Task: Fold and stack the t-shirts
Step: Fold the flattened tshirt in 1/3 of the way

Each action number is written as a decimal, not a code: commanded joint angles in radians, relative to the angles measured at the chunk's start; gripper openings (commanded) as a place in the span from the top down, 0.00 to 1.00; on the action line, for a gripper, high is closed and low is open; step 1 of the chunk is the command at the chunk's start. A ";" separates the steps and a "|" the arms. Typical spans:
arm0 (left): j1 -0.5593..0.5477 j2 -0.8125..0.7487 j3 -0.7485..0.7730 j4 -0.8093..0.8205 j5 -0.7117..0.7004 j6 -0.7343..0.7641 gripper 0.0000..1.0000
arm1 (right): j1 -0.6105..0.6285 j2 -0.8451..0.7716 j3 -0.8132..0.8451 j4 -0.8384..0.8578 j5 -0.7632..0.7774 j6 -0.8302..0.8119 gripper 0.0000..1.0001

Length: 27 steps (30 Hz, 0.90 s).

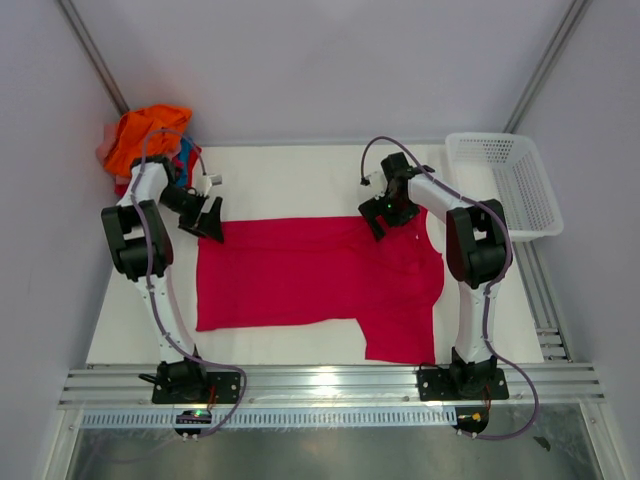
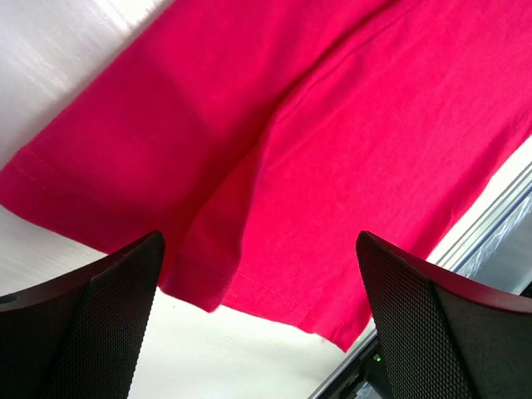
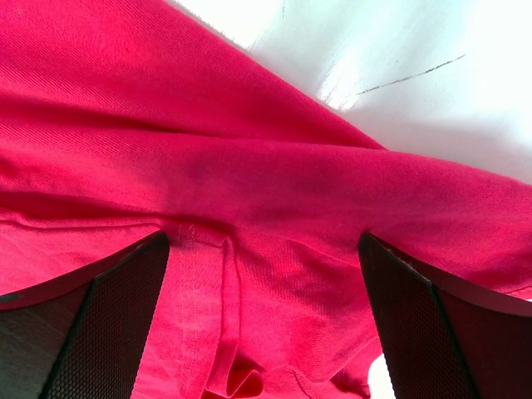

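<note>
1. The plain crimson cloth t-shirt [image 1: 310, 270] lies flat on the white table [image 1: 280, 175]. Its long axis runs from one gripper toward the other. One short sleeve points toward the arm bases, on the right gripper's side.
2. The left gripper [image 1: 208, 230] hangs over the far corner of the shirt. Its black fingers [image 2: 83, 332] stand fully apart and hold nothing. The hem corner lies just under the gap between them.
3. The right gripper [image 1: 380, 222] is above the same far edge, but lower than the left one. It is also wide open and empty, with wrinkled cloth and a seam below. I cannot tell if the tips touch the cloth.
4. I judge that both must pinch this edge and pull it toward the bases.
5. Beyond the left gripper sits a heap of orange and blue t-shirts [image 1: 150, 135]. A white plastic mesh basket [image 1: 500, 185] stands outward of the right gripper.
</note>
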 commanded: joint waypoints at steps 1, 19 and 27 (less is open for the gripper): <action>0.006 -0.087 -0.008 -0.195 0.064 0.125 0.01 | 0.003 0.004 0.021 0.003 -0.010 0.010 0.01; -0.011 -0.176 -0.147 -0.336 -0.160 0.326 0.01 | 0.003 -0.043 0.228 -0.090 0.016 0.024 0.01; -0.034 -0.266 -0.198 -0.326 -0.134 0.345 0.01 | 0.072 0.041 0.360 -0.082 0.008 0.039 0.01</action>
